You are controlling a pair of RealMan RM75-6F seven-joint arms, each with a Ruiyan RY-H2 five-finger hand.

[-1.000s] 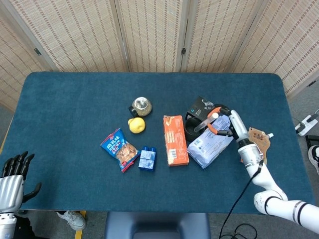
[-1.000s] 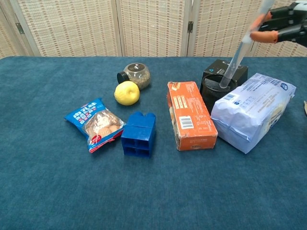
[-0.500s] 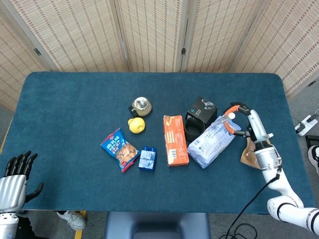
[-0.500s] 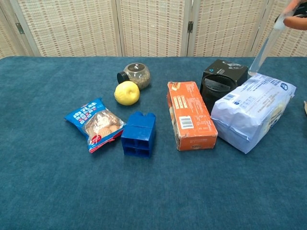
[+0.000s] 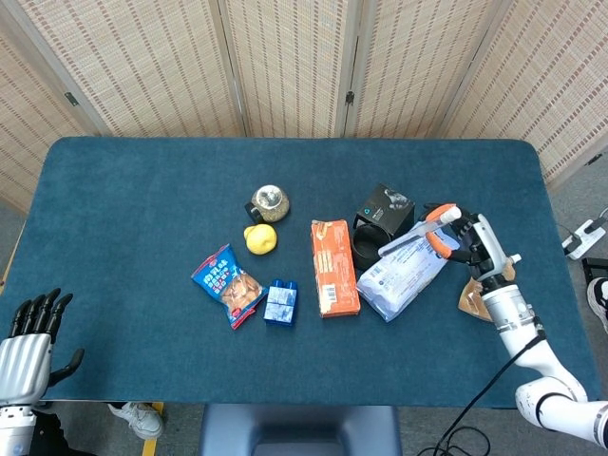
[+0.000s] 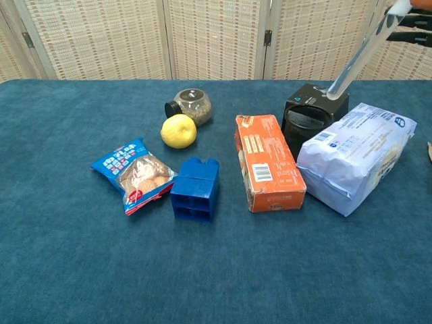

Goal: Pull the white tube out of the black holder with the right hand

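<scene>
Change: tube [image 5: 411,241] swung back leftward since earlier frame — clear of holder [image 5: 367,244].
Right hand [image 5: 463,241]: grasps tube, angled downward.
Left hand [image 5: 28,334]: idle, fingers released.

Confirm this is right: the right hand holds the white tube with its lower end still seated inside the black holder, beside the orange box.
Not quite. The white tube is out of the black holder: the chest view shows its lower end in the air above the holder's rim. The rest stands: the right hand holds the tube, and the holder sits beside the orange box.
</scene>
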